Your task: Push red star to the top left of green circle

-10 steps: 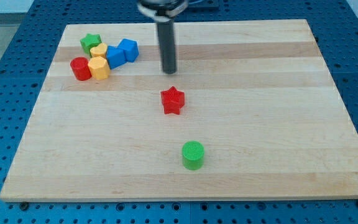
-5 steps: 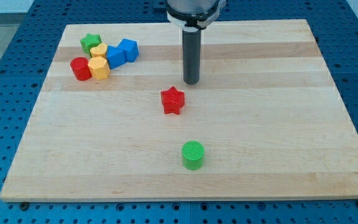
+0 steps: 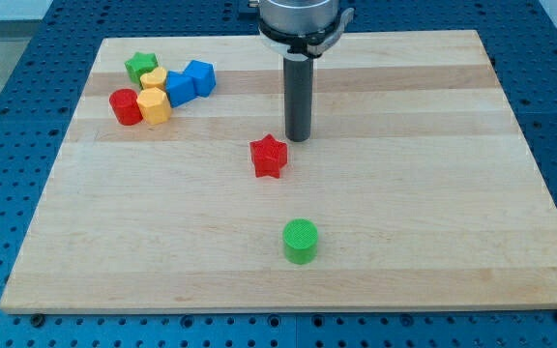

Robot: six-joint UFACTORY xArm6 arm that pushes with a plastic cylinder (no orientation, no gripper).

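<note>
The red star (image 3: 269, 156) lies near the middle of the wooden board. The green circle (image 3: 300, 241) stands below it and a little to the right, well apart from it. My tip (image 3: 299, 138) is just up and to the right of the red star, close to it with a small gap showing between them. The dark rod rises straight from the tip to the silver-grey hand at the view's top.
A cluster of blocks sits at the board's top left: a green star (image 3: 141, 66), a red cylinder (image 3: 124, 106), two yellow blocks (image 3: 154, 105) and two blue blocks (image 3: 199, 76). The board's (image 3: 433, 193) edges meet a blue perforated table.
My tip moved right from above the red star to its upper right, then came down a little closer to it. No block has moved.
</note>
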